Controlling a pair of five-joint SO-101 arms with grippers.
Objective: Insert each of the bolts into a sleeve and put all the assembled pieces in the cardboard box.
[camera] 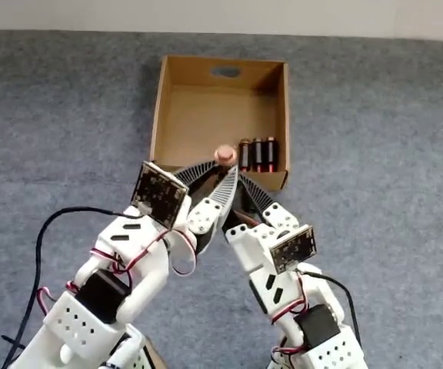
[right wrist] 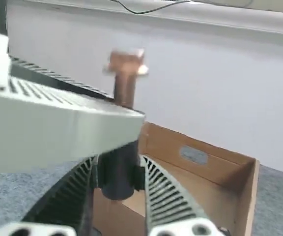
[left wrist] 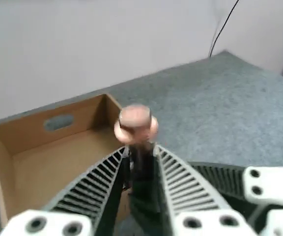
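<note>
Bolt [camera: 224, 156] held upright at near wall of cardboard box [camera: 160, 115], left pincer [left wrist: 141, 150] opening around it. Sleeve [right wrist: 116, 179] beneath it pinched by right pincer [right wrist: 119, 160]. Assembled pieces [camera: 258, 154] lie in box corner. Risk: bolt jammed if pincers misaligned; piece dropped outside box if released early.

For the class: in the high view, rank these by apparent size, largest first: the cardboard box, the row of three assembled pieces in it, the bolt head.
1. Box
2. Row of pieces
3. Bolt head; it looks smallest even though, held aloft, it is probably nearer the camera.
</note>
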